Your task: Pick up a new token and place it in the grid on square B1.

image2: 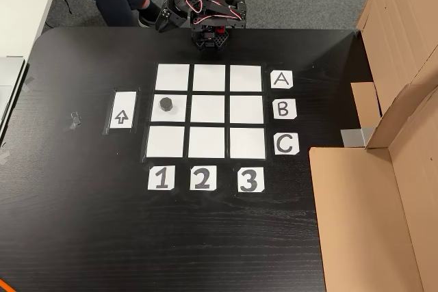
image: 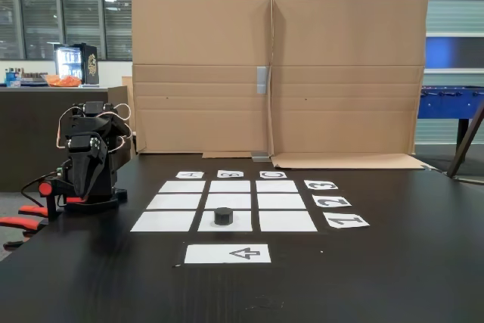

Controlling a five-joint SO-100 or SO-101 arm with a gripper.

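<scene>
From the fixed view, the arm is folded up at about 9 o'clock from the grid (image: 224, 202), well apart from it. Its jaws (image: 92, 158) hang downward and they're dark on dark, so I honestly can't tell if they're parted or clenched; nothing seems held. The token (image: 223, 215) sits on the near middle square (image: 224, 221). Labels read A, B, C along the far edge and 3, 2, 1 at the right. A sheet with a black arrow (image: 228, 253) lies at 6 o'clock.

In the other view, the token (image2: 165, 104) rests on square B1 (image2: 170, 109), row B, column 1. The arm sits at 12 o'clock on the desk (image2: 82, 223), jaws (image2: 164, 20) touching nothing, state unclear.
</scene>
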